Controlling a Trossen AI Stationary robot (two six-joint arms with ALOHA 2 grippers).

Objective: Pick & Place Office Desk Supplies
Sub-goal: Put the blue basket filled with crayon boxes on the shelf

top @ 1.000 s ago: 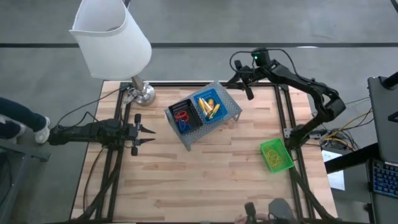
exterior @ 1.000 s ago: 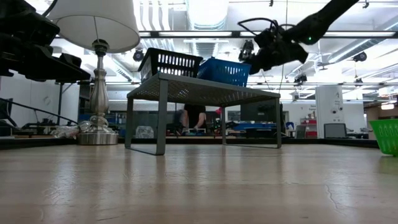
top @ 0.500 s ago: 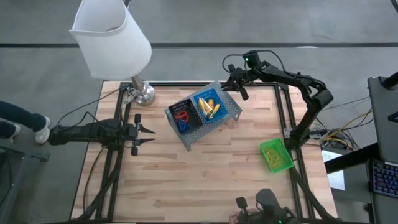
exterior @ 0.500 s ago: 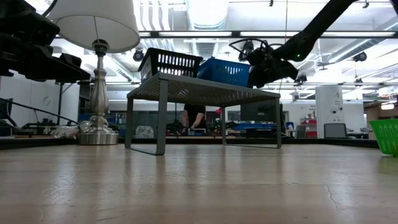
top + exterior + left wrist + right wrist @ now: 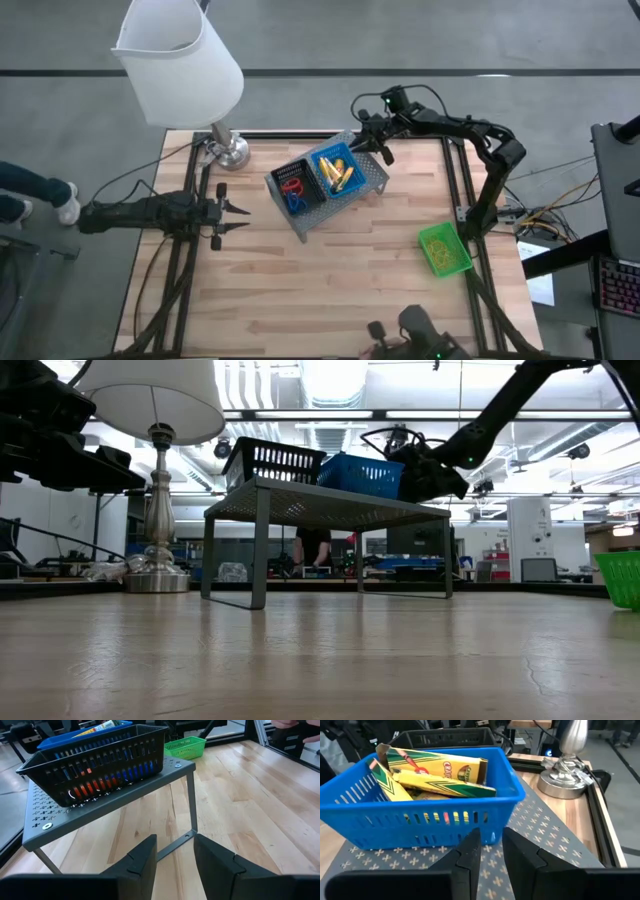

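Two bins (image 5: 320,179) atop grey rack (image 5: 372,178), wooden table (image 5: 330,280).

High cam looked straight down on table (image 5: 330,280); low cam sat at tabletop level; both wrist cams, close in, shared the blue bin (image 5: 435,820).

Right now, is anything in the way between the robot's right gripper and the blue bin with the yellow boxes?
Nothing visible. The right gripper hovers just beside the blue bin on the grey shelf, with only bare shelf between them in its wrist view.
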